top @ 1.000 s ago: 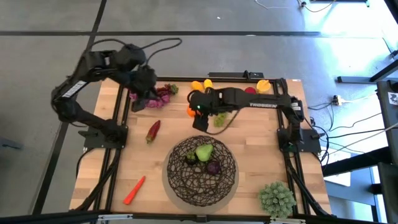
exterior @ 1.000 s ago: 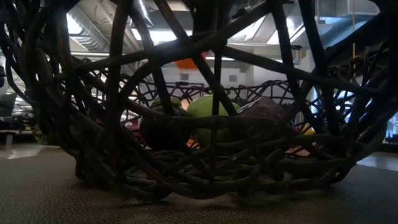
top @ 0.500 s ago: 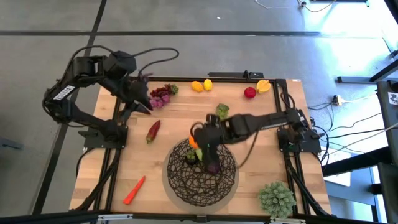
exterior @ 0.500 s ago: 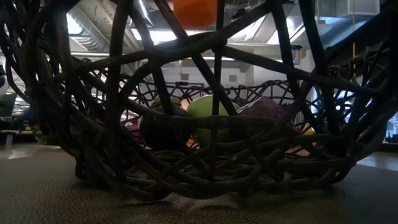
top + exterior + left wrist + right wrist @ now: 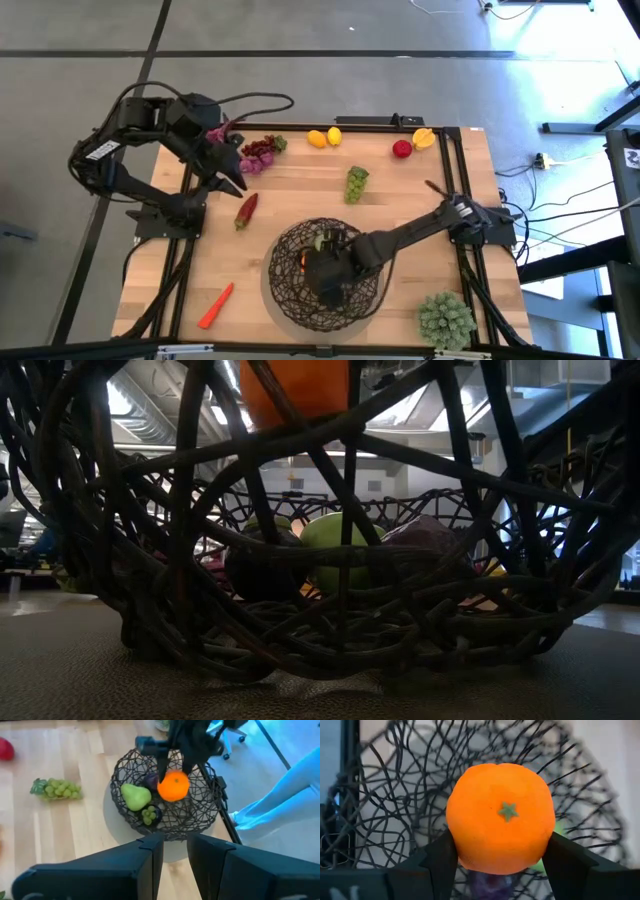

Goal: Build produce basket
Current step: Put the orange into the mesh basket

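Right gripper (image 5: 500, 865): jaws pinching the orange (image 5: 500, 817) across its middle, stem star facing the wrist camera; held over the basket (image 5: 285, 290) interior, above the floor of the mesh, not yet released. Orange, judged: light hollow toy, rigid, smooth rounded skin liable to roll or slip; best taken across the widest part, as now, and let go low so it does not bounce out. In the basket beneath: green pear (image 5: 135, 796), dark round fruit with a green top and a dark purple item (image 5: 151, 781), all close around the orange. Basket: wide dark woven-wire bowl, stiff, open mesh, standing at 6 o'clock of the wooden table (image 5: 420, 215). Outlying produce on the table: green grape bunch (image 5: 355, 183) at centre toward 12 o'clock; red pepper (image 5: 246, 209) at 9 o'clock; carrot (image 5: 215, 306) at 7 o'clock; purple grapes (image 5: 258, 153) at 10 to 11 o'clock; two lemons (image 5: 324, 137) at 12 o'clock; red apple (image 5: 402, 149) at 1 o'clock. Pale green spiky plant (image 5: 445, 319) at 5 o'clock, not produce. Left gripper (image 5: 232, 181): waiting at 10 o'clock beside the purple grapes, fingers nearly together with a narrow gap, holding nothing.
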Controlling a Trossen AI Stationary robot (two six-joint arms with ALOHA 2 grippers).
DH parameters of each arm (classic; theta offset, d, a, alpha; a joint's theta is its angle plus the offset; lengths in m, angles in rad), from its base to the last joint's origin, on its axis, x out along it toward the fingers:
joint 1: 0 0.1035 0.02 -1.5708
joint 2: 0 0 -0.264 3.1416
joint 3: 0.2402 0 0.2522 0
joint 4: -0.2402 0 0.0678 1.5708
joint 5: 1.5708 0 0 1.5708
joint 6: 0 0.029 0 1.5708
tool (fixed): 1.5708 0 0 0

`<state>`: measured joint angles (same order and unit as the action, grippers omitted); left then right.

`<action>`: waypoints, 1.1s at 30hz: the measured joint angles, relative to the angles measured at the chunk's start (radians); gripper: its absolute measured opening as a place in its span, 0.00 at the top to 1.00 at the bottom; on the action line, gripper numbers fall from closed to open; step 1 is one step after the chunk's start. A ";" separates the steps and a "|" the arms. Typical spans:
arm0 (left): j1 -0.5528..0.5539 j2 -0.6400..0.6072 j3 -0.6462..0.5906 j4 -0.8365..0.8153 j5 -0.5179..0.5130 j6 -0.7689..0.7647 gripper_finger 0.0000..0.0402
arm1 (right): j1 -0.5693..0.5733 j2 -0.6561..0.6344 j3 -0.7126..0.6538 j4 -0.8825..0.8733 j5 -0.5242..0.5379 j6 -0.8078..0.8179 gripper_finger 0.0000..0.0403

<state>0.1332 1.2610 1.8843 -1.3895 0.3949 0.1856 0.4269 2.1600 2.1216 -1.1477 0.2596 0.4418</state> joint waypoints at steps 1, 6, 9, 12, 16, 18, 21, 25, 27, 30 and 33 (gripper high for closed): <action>-0.007 0.000 0.000 0.000 0.000 0.000 0.81 | -0.001 0.014 0.000 0.002 -0.002 0.010 0.43; -0.038 0.000 0.000 0.000 0.000 0.000 0.81 | 0.001 0.080 0.000 0.034 -0.004 0.025 0.43; -0.050 0.000 0.000 -0.001 0.000 0.000 0.81 | 0.002 0.109 0.000 0.034 -0.026 0.045 0.43; -0.056 0.000 0.000 -0.001 -0.001 0.000 0.81 | 0.001 0.132 -0.002 0.033 -0.049 0.062 0.43; -0.056 0.000 0.000 -0.001 -0.001 0.008 0.81 | 0.001 0.147 -0.002 0.024 -0.047 0.082 0.43; -0.056 0.000 0.000 -0.001 -0.001 0.008 0.81 | 0.001 0.156 -0.002 0.018 -0.047 0.088 0.43; -0.056 0.000 0.000 -0.001 -0.001 0.008 0.81 | 0.001 0.161 -0.002 0.017 -0.050 0.101 0.43; -0.056 0.000 0.000 -0.001 -0.001 0.008 0.81 | 0.001 0.164 -0.002 0.008 -0.051 0.100 0.43; -0.056 0.000 0.000 -0.001 -0.001 0.008 0.81 | 0.000 0.165 -0.002 0.008 -0.050 0.100 0.43; -0.056 0.000 0.000 -0.001 -0.001 0.008 0.81 | -0.001 0.165 -0.002 -0.001 -0.051 0.099 0.39; -0.056 0.000 0.000 -0.001 -0.001 0.008 0.81 | -0.003 0.165 -0.002 -0.002 -0.051 0.099 0.36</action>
<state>0.0769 1.2610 1.8843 -1.3907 0.3943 0.1940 0.4240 2.3245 2.1201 -1.1500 0.2085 0.5404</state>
